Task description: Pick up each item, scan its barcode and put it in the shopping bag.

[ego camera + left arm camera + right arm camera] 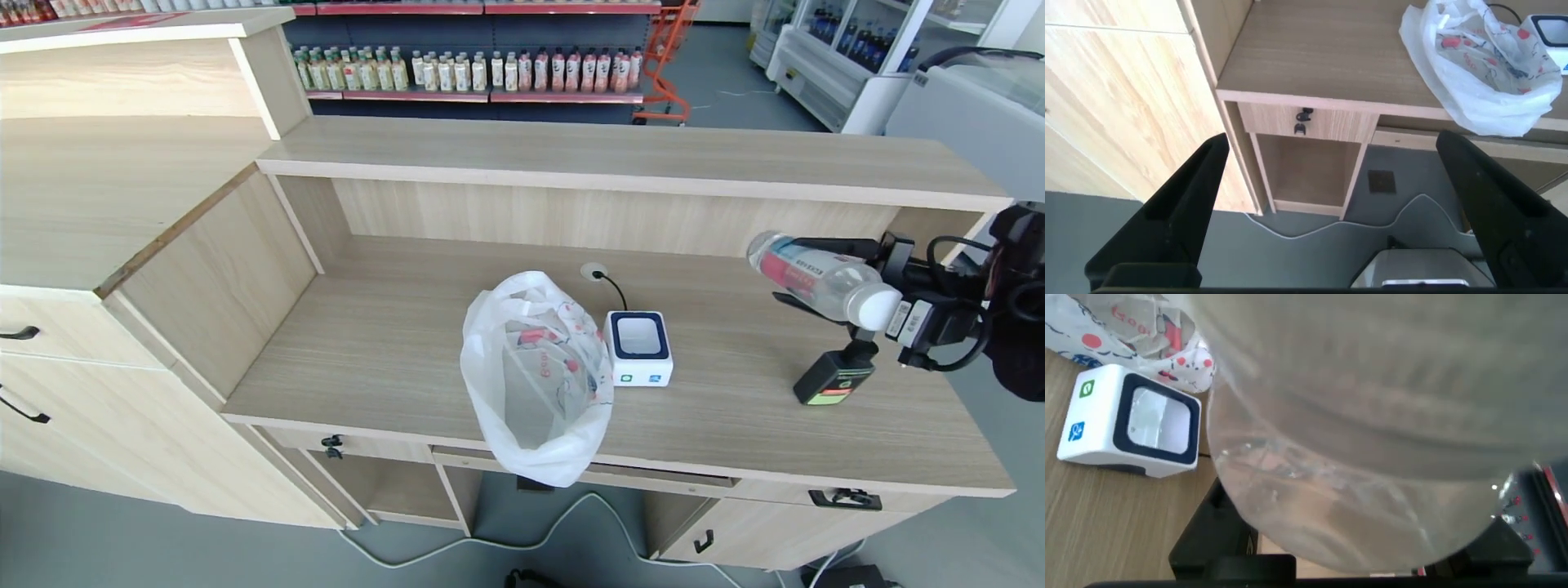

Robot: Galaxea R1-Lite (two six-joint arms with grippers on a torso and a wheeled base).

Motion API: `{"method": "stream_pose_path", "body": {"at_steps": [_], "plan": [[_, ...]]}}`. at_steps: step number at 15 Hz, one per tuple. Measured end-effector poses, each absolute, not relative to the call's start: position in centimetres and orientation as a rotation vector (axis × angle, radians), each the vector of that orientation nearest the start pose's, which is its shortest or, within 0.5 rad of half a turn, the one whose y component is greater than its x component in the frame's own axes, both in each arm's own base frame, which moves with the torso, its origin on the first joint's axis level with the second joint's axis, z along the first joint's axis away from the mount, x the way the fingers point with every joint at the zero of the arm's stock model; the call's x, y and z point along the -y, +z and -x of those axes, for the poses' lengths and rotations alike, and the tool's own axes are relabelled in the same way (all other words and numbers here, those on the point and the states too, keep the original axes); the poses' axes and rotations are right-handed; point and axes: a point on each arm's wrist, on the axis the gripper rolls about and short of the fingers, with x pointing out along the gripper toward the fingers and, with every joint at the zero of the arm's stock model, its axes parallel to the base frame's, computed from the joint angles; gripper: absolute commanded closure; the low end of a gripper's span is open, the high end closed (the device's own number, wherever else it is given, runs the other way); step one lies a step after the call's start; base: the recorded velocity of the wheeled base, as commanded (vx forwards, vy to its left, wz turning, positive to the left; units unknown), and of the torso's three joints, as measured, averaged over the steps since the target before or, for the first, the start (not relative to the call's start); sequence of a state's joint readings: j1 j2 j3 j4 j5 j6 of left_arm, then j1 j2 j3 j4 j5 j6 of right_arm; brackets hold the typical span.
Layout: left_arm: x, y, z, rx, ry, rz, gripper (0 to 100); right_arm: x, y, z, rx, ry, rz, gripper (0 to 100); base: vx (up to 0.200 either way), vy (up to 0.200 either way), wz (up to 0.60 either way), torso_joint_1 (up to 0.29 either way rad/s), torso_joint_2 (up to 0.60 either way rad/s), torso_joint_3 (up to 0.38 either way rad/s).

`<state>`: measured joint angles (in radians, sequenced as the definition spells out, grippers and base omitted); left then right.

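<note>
Between the clamped right jaws lay a water bottle (804, 278), its red label too small to read. Left jaws gaped wide, empty, the shopping bag (1486, 65) well beyond them.

One white plastic shopping bag (535, 376) stands mid-frame on the single tabletop (392, 343). One white box-shaped barcode scanner (639, 347) is just right of it. At the right edge is one clear water bottle (796, 268). There are two tools: the left tool (1331, 145) and the right tool (816, 276). At the top, one row of bottles (465, 72) lines a shelf (490, 96), too small to count.
</note>
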<state>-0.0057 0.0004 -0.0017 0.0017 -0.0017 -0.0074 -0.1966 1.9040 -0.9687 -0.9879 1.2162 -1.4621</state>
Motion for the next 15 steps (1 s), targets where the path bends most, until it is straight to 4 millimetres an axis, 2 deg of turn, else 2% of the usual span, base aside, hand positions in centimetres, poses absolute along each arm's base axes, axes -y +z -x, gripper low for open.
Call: {"method": "stream_pose_path", "body": {"at_steps": [4, 10, 15], "plan": [[0.0, 7.6, 2.3, 0.001, -0.008, 0.007, 0, 4.2, 16.7, -37.0, 0.679, 0.762, 1.349, 100, 0.000, 0.000, 0.00, 0.000, 0.00, 0.000], [0.0, 7.6, 2.3, 0.000, -0.007, 0.007, 0, 2.1, 12.3, -39.5, 0.635, 0.845, 1.291, 100, 0.000, 0.000, 0.00, 0.000, 0.00, 0.000], [0.0, 7.6, 2.3, 0.000, -0.007, 0.007, 0, -0.1, 11.0, -40.8, 0.670, 0.893, 1.283, 100, 0.000, 0.000, 0.00, 0.000, 0.00, 0.000]]}}
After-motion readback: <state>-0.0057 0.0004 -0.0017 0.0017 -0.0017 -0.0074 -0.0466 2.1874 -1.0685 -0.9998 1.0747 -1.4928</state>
